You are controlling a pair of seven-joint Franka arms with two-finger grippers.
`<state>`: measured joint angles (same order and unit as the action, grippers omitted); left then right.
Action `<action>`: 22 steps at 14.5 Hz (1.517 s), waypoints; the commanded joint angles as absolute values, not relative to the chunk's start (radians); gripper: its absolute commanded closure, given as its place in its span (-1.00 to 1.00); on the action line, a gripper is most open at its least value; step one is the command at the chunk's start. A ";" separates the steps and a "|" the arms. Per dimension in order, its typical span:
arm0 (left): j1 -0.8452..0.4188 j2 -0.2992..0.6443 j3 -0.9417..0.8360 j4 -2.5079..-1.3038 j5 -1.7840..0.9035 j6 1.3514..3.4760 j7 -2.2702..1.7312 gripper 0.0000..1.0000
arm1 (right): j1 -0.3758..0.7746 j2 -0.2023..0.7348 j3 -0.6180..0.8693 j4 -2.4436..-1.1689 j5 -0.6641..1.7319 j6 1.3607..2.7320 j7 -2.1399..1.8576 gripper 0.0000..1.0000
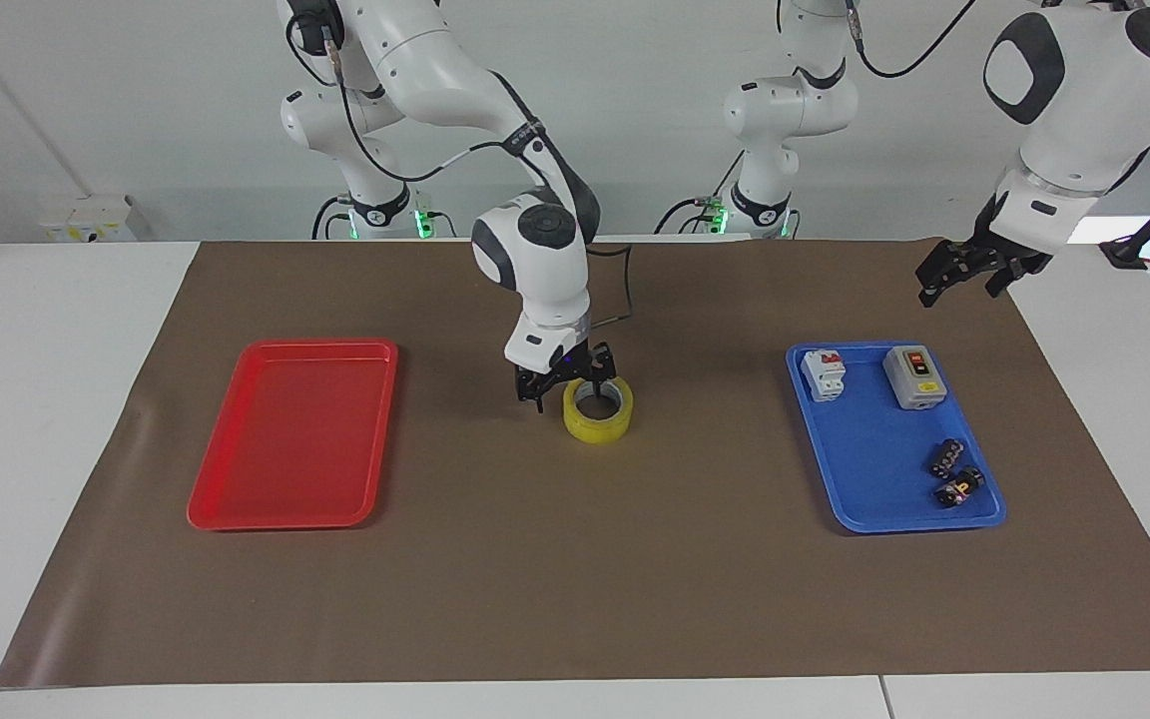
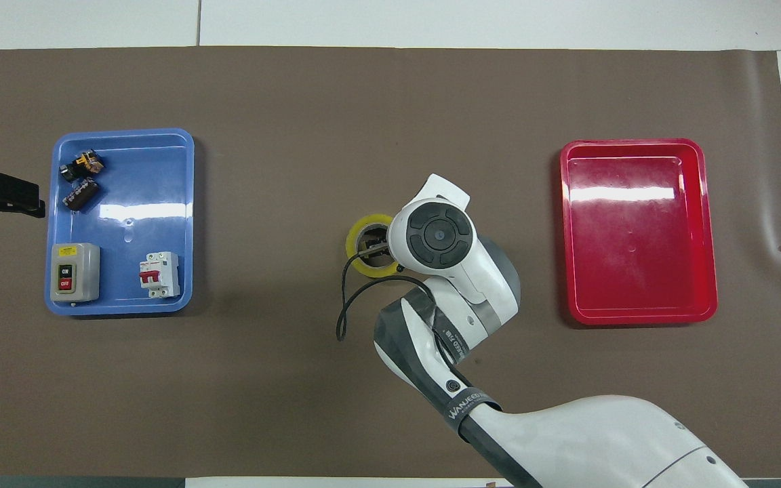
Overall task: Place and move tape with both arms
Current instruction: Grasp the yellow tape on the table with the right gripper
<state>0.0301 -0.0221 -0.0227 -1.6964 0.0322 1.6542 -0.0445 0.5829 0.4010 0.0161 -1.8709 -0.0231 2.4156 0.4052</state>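
The tape point(image 1: 598, 425) is a yellow roll lying flat at the middle of the brown mat point(image 1: 575, 599). Part of it shows in the overhead view point(image 2: 356, 254). My right gripper point(image 1: 569, 391) is down at the roll and open. One finger is in the core and the other is outside the roll's wall, toward the right arm's end. The wrist hides most of the gripper in the overhead view point(image 2: 373, 245). My left gripper point(image 1: 956, 290) is open and holds nothing. It waits in the air over the mat beside the blue tray point(image 1: 864, 499); it also shows in the overhead view point(image 2: 4, 202).
The blue tray point(image 2: 180, 203) holds a grey switch box point(image 1: 914, 377), a white breaker point(image 1: 824, 374) and two small dark parts point(image 1: 952, 474). A red tray point(image 1: 286, 439) lies toward the right arm's end. My two arms with green-lit bases point(image 1: 760, 215) stand at the robots' edge.
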 commanded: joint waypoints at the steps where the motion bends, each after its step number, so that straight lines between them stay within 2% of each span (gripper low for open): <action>1: 0.028 -0.052 -0.020 -1.730 0.005 1.661 -0.025 -1.00 | 0.592 0.416 0.018 -1.890 -0.034 2.463 0.397 -1.00; 4: 0.025 -0.051 -0.021 -1.727 0.005 1.663 -0.020 -1.00 | 0.595 0.419 0.018 -1.911 -0.035 2.499 0.394 -1.00; 5: 0.025 -0.051 -0.021 -1.727 0.005 1.663 -0.020 -1.00 | 0.597 0.419 0.018 -1.911 -0.035 2.499 0.393 -0.78; 7: 0.026 -0.051 -0.021 -1.727 0.005 1.663 -0.020 -1.00 | 0.595 0.419 0.018 -1.917 -0.035 2.500 0.391 -0.12; 10: 0.028 -0.051 -0.021 -1.727 0.005 1.667 -0.018 -1.00 | 0.595 0.416 0.018 -1.933 -0.037 2.500 0.393 0.67; 11: 0.028 -0.051 -0.021 -1.727 0.005 1.667 -0.018 -1.00 | 0.595 0.416 0.017 -1.933 -0.040 2.500 0.393 1.00; 14: 0.026 -0.051 -0.021 -1.726 0.006 1.666 -0.023 -1.00 | 0.597 0.416 0.015 -1.910 -0.044 2.459 0.419 1.00; 17: 0.025 -0.051 -0.021 -1.726 0.006 1.663 -0.025 -1.00 | 0.594 0.411 0.012 -1.795 -0.046 2.295 0.454 1.00; 19: 0.026 -0.051 -0.021 -1.726 0.006 1.663 -0.026 -1.00 | 0.551 0.346 0.008 -1.772 -0.045 2.211 0.456 1.00; 22: 0.026 -0.051 -0.021 -1.724 0.006 1.661 -0.026 -1.00 | 0.422 0.221 0.009 -1.773 -0.044 2.084 0.443 1.00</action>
<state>0.0293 -0.0226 -0.0274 -1.6973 0.0296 1.6547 -0.0365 0.5102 0.3223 -0.0033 -1.7492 -0.0304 2.1572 0.4436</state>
